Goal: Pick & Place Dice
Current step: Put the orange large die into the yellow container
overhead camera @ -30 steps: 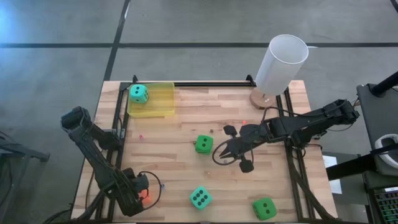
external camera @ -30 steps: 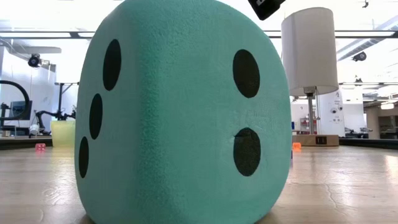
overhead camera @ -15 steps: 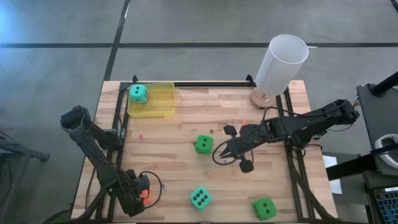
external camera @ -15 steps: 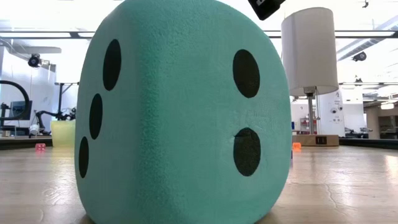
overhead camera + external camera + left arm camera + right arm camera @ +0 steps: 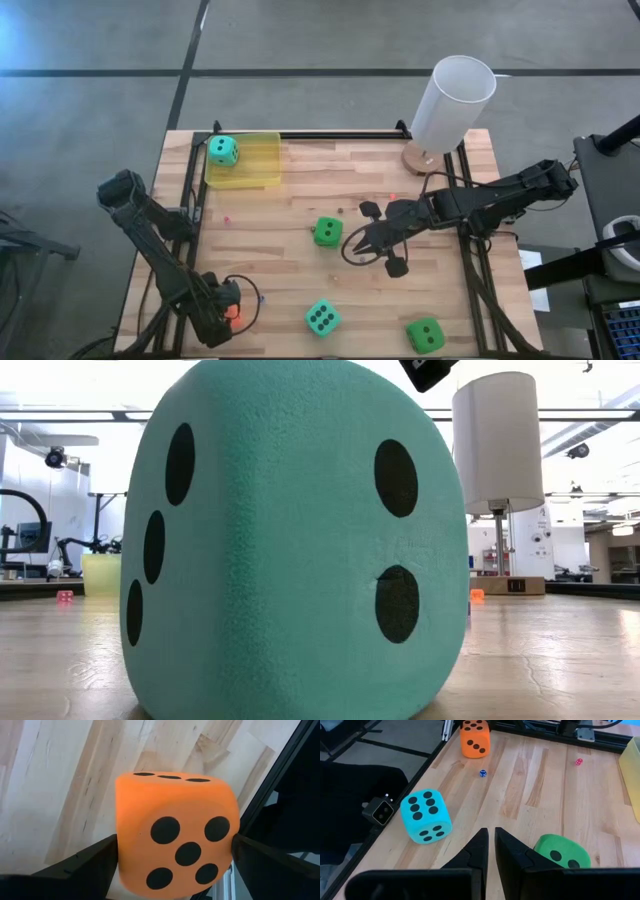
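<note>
Five large dice are in view, and one sits in a container. The translucent yellow tray lies at the far left corner of the tabletop and holds a single teal die; nothing else shows inside it. A white cylinder stands on a round wooden base at the far right corner, well apart from the tray.

Diagonally away from the tray toward the middle of the tabletop rests a green die. A second teal die lies by the near edge, with another green die to its right.

The orange-red die sits at the near left corner, on the tray's side of the tabletop. The left tool straddles it, one dark finger at each side face; whether the fingers press the die or merely flank it cannot be told.

The right tool hovers just beside the central green die, its fingers nearly together and holding nothing.
</note>
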